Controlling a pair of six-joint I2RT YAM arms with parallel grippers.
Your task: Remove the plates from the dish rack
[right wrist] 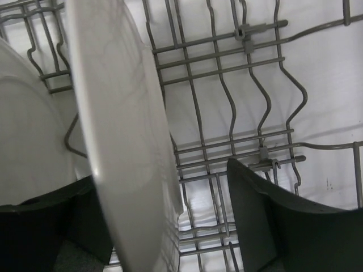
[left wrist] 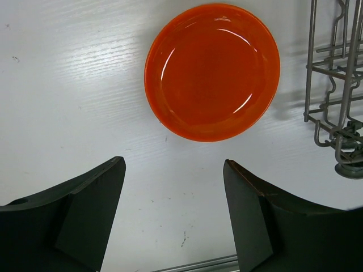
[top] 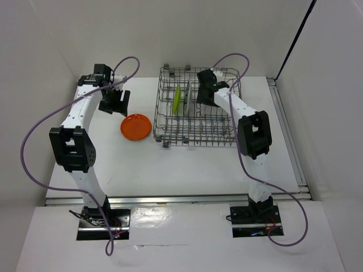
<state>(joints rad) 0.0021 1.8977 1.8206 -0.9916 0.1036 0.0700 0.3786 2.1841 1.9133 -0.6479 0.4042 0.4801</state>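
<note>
The orange plate (top: 136,126) lies flat on the table left of the dish rack (top: 170,122); it also shows in the left wrist view (left wrist: 212,71). My left gripper (top: 113,103) (left wrist: 173,161) is open and empty, above the table just beyond the orange plate. A lime green plate (top: 177,99) stands upright in the rack. My right gripper (top: 199,96) (right wrist: 161,173) is open, down in the rack, its jaws on either side of an upright white plate (right wrist: 125,124). A second white plate (right wrist: 28,141) stands just left of it. The amber-brown plate is not in view.
The rack's wire floor and tines (right wrist: 227,113) lie under and around my right fingers. The rack's near-left corner with a wheel (left wrist: 346,164) is to the right of the orange plate. White walls close in the table at the back and sides.
</note>
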